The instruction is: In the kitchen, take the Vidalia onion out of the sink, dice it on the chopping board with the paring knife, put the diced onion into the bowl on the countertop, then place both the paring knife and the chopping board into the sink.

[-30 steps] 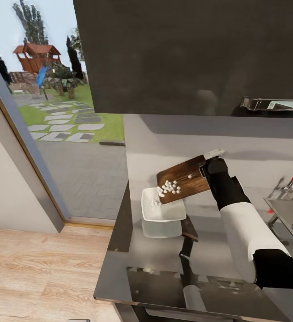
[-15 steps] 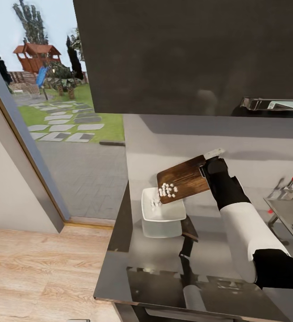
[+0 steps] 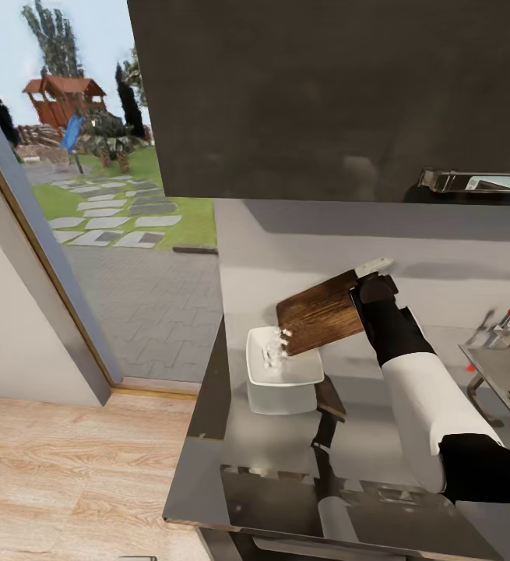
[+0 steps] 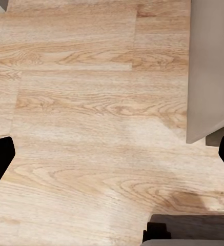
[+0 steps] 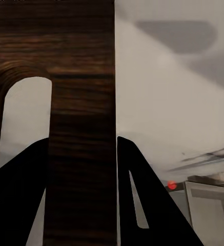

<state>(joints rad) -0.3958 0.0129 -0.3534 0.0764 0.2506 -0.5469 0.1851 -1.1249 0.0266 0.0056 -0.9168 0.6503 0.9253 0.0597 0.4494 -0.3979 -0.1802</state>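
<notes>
Just right of centre in the head view, the right pincer (image 3: 357, 291) is clamped on the upper edge of the board (image 3: 321, 313), one finger through the slot and the other against the outer edge, as the right wrist view shows (image 5: 81, 154). The board is tilted down towards the bowl (image 3: 283, 366), which stands on the bench (image 3: 231, 436) at middle frame. A few white onion cubes (image 3: 274, 347) cling at the board's low corner or drop into the bowl; the rest of the board looks bare. So dicing appears done and the tipping nearly finished. Left to do, by my reading: put the board into the sink (image 3: 504, 374), at the right edge. The knife already lies there. The left pincer (image 4: 112, 154) hangs open and empty above wooden floor (image 4: 91, 102).
</notes>
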